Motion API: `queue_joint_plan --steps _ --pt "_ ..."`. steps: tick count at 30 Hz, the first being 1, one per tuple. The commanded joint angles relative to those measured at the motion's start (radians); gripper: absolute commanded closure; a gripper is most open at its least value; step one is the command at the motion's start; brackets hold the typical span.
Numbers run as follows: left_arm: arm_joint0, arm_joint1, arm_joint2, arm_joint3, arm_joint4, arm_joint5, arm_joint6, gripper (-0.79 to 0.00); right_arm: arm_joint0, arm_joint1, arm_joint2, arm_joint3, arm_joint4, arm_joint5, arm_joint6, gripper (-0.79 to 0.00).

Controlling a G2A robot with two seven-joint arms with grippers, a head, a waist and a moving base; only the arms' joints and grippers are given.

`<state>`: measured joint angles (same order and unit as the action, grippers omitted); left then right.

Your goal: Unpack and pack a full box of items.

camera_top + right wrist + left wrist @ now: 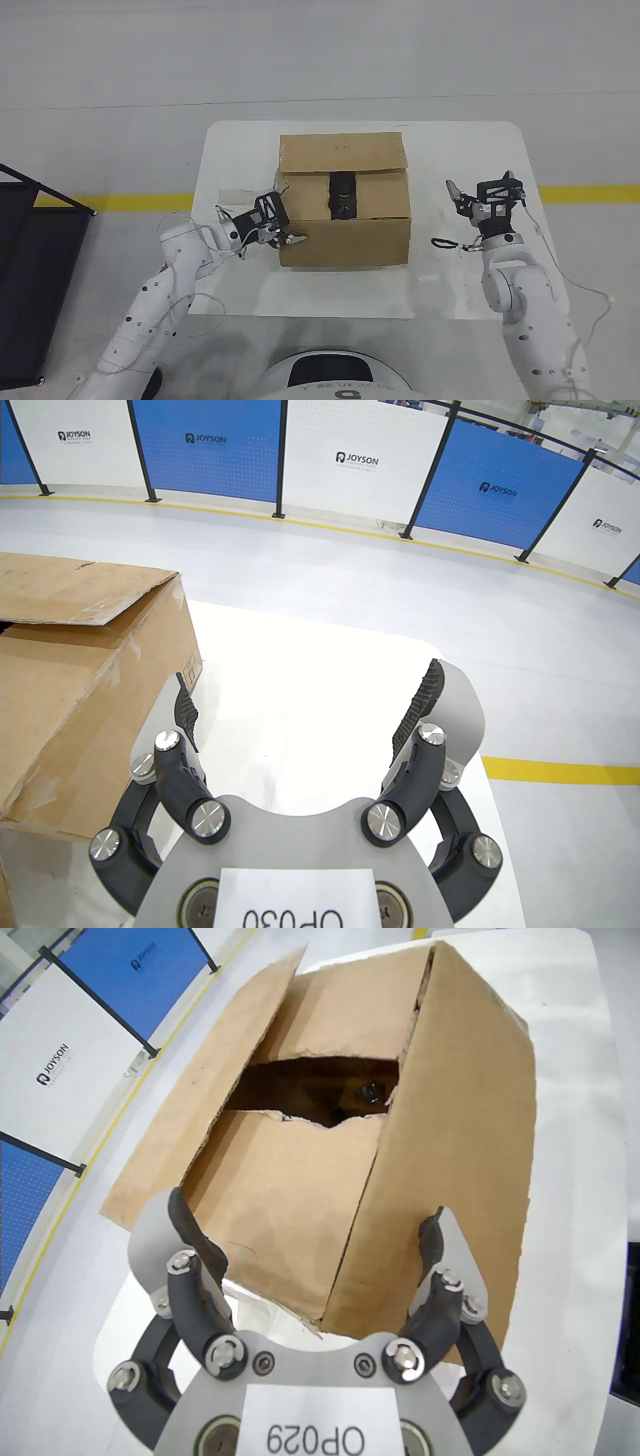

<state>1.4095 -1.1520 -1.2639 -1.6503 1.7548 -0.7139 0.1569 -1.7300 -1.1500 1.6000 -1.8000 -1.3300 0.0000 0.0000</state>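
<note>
Box [345,240] on table [450,150], left end effector [292,238] at its corner, right end effector [482,187] apart

FLOOR: pale grey floor [320,60], smooth, faint seams | MARKING: yellow line [130,201] running straight across, interrupted by table | FURNITURE: white table [450,290], rounded corners; dark panel stand [30,280] on floor beside it | PERIMETER: blue and white partition panels [350,490] between black posts [280,460], curved row, feet on floor | LIGHT: even, soft reflections

- Box [344,242]: plain brown cardboard.
- Table [450,150] under the box: white.
- Item [343,195] inside the box: black.
- Floor stripe [130,201] beside the box: yellow.
- Right gripper [307,670]: grey shells, black cross-hatched pads [422,695].
</note>
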Motion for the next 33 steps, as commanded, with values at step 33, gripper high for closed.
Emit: queue_joint_plan --steps 33 --pt "0.170 -0.004 -0.275 -0.132 -0.315 0.520 -0.041 -0.785 0.005 -0.002 0.003 -0.015 0.014 0.014 0.007 -0.785"
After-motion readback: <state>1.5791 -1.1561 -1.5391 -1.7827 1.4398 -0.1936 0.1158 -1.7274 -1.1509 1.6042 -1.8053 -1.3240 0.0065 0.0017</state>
